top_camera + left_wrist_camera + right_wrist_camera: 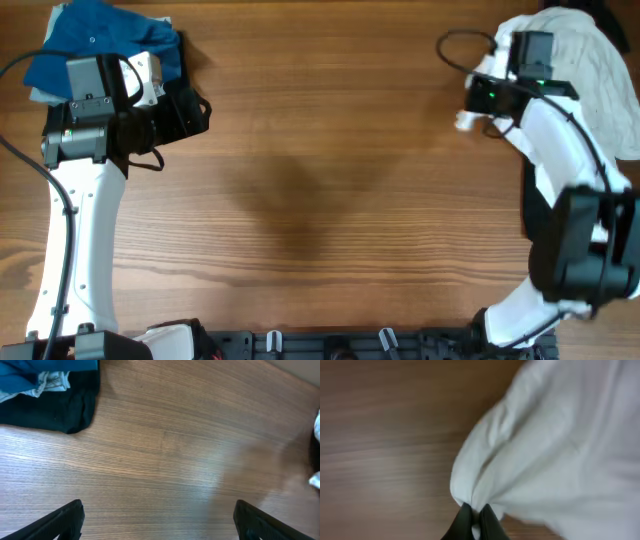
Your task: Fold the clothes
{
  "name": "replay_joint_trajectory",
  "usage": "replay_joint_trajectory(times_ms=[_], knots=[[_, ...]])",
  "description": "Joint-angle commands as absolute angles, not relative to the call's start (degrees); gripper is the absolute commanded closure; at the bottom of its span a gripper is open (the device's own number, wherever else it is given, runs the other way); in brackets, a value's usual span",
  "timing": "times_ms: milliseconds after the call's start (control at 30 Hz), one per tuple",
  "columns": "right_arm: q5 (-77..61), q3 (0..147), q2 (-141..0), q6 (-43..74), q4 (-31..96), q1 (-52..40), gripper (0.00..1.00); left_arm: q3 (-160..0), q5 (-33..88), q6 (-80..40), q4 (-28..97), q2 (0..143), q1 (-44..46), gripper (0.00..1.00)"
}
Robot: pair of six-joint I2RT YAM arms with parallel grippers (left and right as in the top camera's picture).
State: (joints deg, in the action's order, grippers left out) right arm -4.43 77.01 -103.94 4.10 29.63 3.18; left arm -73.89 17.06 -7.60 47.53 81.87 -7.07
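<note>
A white T-shirt (600,70) lies bunched at the table's far right corner; no print shows. My right gripper (470,118) is shut on an edge of the white T-shirt (560,450), with the fingertips (476,512) pinching a fold above the wood. A blue shirt (95,35) and a black garment (185,105) lie piled at the far left; they show in the left wrist view as the blue shirt (30,372) on the black garment (55,410). My left gripper (157,520) is open and empty over bare wood, just right of that pile.
The wooden table (320,190) stretches between the two arms. A black cable (460,45) loops beside the right wrist. Fixtures (330,345) line the front edge.
</note>
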Motion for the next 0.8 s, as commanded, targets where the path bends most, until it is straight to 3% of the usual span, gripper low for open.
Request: replay_joint_trajectory(times_ms=[0,233,433,600,633,667,700,733,767], knots=[[-11.2,77.3,-101.0,4.5,29.6,-7.3,0.96,-74.6,13.0,-6.9,47.3,82.3,-7.0,0.05],[-15.2,80.5,-101.0,4.0,29.7,-35.8,0.96,-74.6,11.9,-6.9,46.8,82.3,-11.0,0.07],[-26.7,83.6,-101.0,-1.7,34.0,-48.2,0.96,-74.6,11.9,-6.8,46.9,82.3,-13.4,0.06],[-27.0,86.8,-101.0,-8.8,40.3,-57.0,0.96,-74.6,11.9,-6.8,45.6,82.3,-13.4,0.06],[-25.9,86.9,-101.0,-9.6,40.6,-58.1,0.91,-74.6,11.9,-6.8,45.6,82.3,-13.4,0.06],[-23.2,87.6,-101.0,-9.1,41.6,-58.5,0.53,-74.6,11.9,-6.8,45.7,82.3,-13.4,0.06],[-19.9,88.5,-100.8,-8.2,43.0,-58.1,0.37,-74.6,11.9,-6.8,45.7,82.3,-13.4,0.06],[-16.8,89.3,-100.2,-5.8,44.5,-56.9,0.27,-74.6,11.9,-6.8,45.9,82.3,-13.4,0.06],[-15.2,89.8,-99.3,-4.3,45.6,-55.0,0.25,-74.6,11.9,-6.8,45.8,82.3,-13.4,0.05]])
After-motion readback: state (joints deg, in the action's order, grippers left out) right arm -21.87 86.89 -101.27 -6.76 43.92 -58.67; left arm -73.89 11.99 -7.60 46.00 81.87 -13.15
